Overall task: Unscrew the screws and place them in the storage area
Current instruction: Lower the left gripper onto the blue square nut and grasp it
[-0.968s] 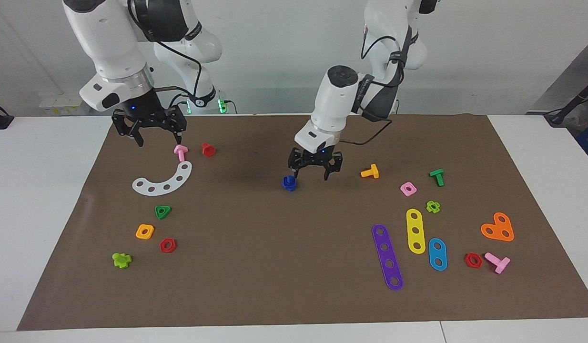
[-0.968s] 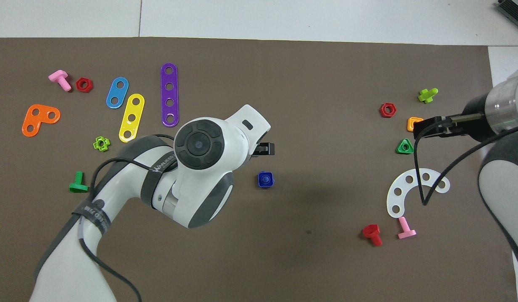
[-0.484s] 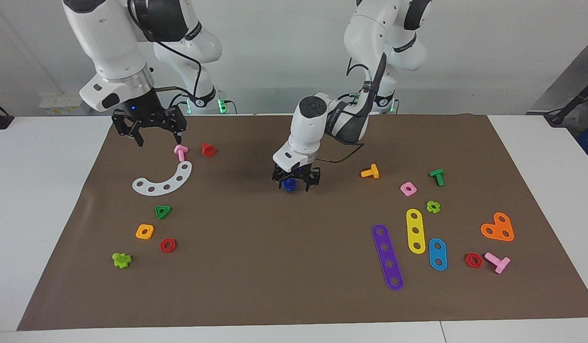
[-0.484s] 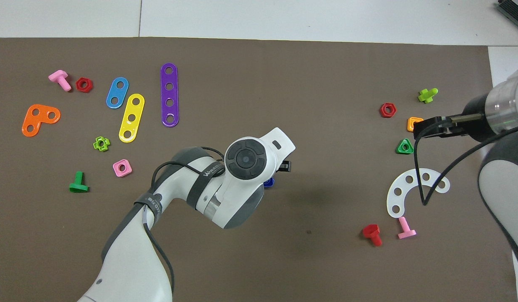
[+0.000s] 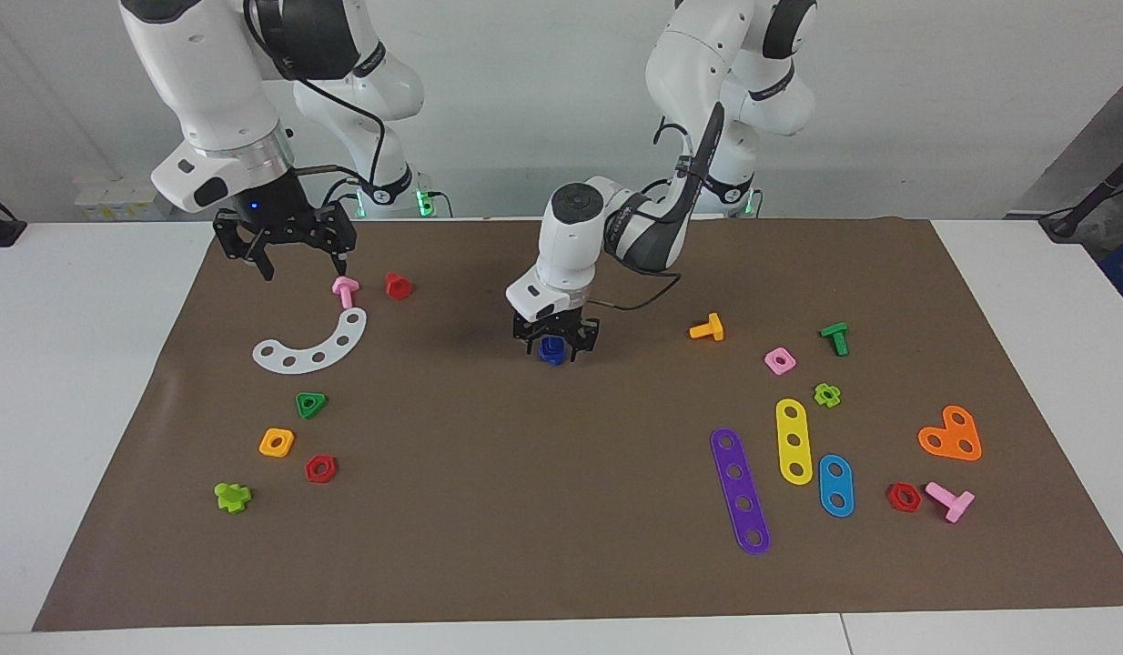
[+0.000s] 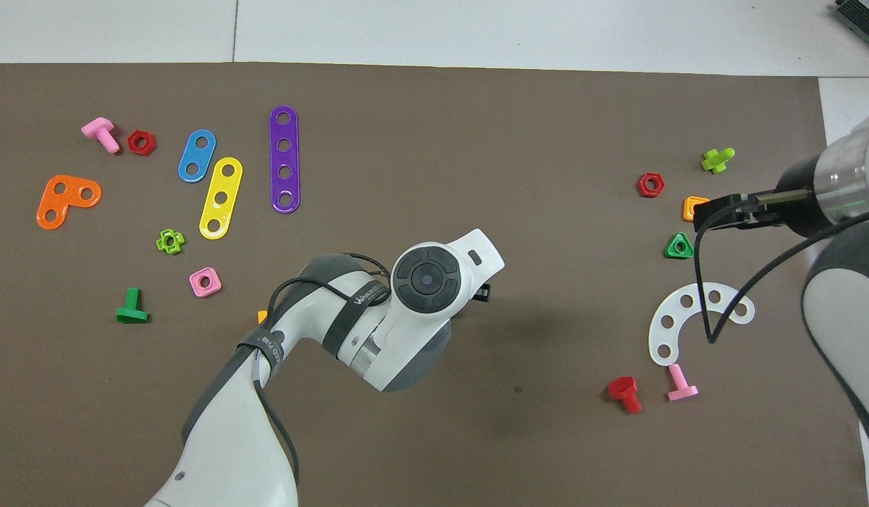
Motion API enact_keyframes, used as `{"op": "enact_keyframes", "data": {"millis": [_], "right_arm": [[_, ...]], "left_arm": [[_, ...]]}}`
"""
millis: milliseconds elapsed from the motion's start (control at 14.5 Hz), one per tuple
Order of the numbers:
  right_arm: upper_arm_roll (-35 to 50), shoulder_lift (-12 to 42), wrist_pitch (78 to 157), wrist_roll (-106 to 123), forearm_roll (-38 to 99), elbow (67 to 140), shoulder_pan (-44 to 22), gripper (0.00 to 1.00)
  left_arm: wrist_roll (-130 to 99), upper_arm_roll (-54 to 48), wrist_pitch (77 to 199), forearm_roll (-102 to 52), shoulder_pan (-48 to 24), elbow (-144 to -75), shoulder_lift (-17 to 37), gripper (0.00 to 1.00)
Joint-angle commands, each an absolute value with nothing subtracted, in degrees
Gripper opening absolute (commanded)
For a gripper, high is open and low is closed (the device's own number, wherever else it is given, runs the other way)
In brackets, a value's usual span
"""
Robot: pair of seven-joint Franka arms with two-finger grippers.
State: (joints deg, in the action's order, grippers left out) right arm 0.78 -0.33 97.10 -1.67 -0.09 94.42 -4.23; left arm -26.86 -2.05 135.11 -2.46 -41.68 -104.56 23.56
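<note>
The dark-blue bolt [image 5: 551, 352] stands on the brown mat [image 5: 525, 509] near its middle. My left gripper [image 5: 554, 347] is low over it, open, with a finger on each side of the bolt. In the overhead view the left arm's hand hides the bolt. My right gripper [image 5: 304, 267] hangs open and empty over the mat's edge at the right arm's end, near the storage area. The storage area [image 5: 293, 437] is the bare patch among a green triangular nut [image 5: 311, 405], an orange square nut [image 5: 277, 442] and a red hexagonal nut [image 5: 320, 468].
A white curved strip [image 5: 316, 346] and a red bolt [image 5: 398, 286] lie beside a pink bolt. A lime piece [image 5: 232, 497] lies by the storage area. Purple [image 5: 740, 491], yellow [image 5: 794, 441] and blue [image 5: 835, 485] strips, an orange bolt [image 5: 707, 328] and other parts lie toward the left arm's end.
My left arm has swung toward the right arm's end and come down, so its gripper now straddles the blue bolt instead of standing beside it. The right arm has not moved.
</note>
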Motion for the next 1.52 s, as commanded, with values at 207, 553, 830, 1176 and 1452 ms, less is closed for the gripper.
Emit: {"op": "enact_keyframes", "data": {"millis": [207, 553, 830, 1176, 1452], "right_arm": [[1.14, -0.44, 97.82, -2.46, 0.44, 94.66, -3.95, 1.00], [1.14, -0.44, 97.82, -2.29, 0.35, 94.66, -3.87, 1.00], [1.14, -0.44, 97.82, -2.37, 0.26, 94.66, -3.87, 1.00], [1.14, -0.44, 97.91, -2.37, 0.09, 94.66, -3.87, 1.00], [1.14, -0.44, 100.19, -3.33, 0.00, 95.45, -3.96, 1.00]], "left_arm": [[-22.59, -1.32, 135.44, -1.32, -41.75, -106.78, 23.03, 0.83], [-22.59, -1.41, 135.26, -1.32, -42.36, -106.96, 22.85, 0.73], [-22.59, -1.41, 134.65, -1.32, -42.45, -106.96, 22.76, 0.45], [-22.59, -1.41, 132.81, -1.84, -41.66, -105.22, 23.03, 0.07], [-22.59, -1.23, 121.94, -4.99, -39.74, -94.52, 24.34, 0.00]]}}
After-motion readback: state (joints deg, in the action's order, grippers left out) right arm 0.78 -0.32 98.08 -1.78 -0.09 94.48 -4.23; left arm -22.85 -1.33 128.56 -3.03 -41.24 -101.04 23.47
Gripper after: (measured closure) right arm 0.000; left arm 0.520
